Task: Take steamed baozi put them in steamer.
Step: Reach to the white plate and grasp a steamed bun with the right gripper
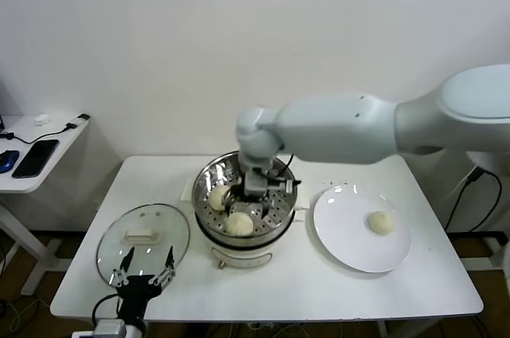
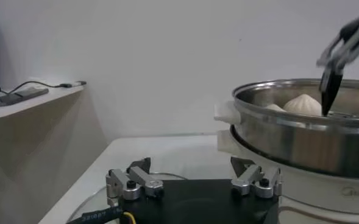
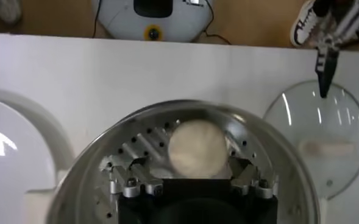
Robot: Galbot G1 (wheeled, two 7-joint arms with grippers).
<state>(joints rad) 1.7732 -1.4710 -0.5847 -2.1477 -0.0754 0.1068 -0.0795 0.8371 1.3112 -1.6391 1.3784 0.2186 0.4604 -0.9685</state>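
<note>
steamed baozi [image 1: 239, 224] sat on the perforated tray inside the steamer [image 1: 280, 220], between the spread fingers of the right tool [image 1: 246, 208], with another baozi [image 1: 218, 197] beside it. one more bun [image 1: 381, 222] lay on the white plate [image 1: 343, 234], and the left tool [image 1: 142, 263] hung released over the glass lid [image 1: 159, 222] on the desk [image 1: 319, 286].

Shiny perforated-steel steamer [image 1: 245, 194], smooth matt dough baozi [image 1: 238, 224], glossy glass lid [image 1: 143, 240].

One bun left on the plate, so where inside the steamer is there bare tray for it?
The round steel steamer holds cream-white buns front and left, with the right gripper above the front one. Its perforated tray looks bare on the right, nearest the white plate. The left gripper waits by the glass lid.
</note>
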